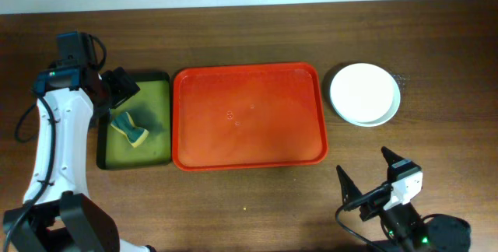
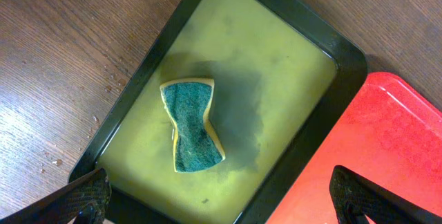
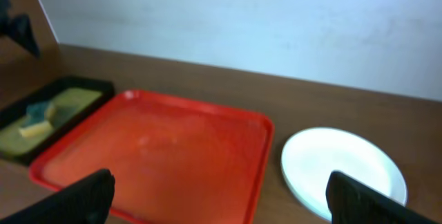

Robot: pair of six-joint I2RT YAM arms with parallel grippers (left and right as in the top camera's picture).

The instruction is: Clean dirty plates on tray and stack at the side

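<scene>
The red-orange tray [image 1: 249,120] lies in the middle of the table with nothing on it; it also shows in the right wrist view [image 3: 159,155] and at the corner of the left wrist view [image 2: 387,148]. The plates [image 1: 364,94] sit stacked to the right of the tray, a cream white one on top, also in the right wrist view [image 3: 342,172]. Those underneath are mostly hidden. My left gripper [image 1: 118,89] is open and empty above the olive-green tray. My right gripper [image 1: 372,176] is open and empty near the front edge, below the stack.
A small black-rimmed olive-green tray [image 1: 156,139] stands left of the red tray and holds a yellow and green sponge [image 1: 130,127], seen close in the left wrist view [image 2: 193,124]. A pale wall runs behind the table.
</scene>
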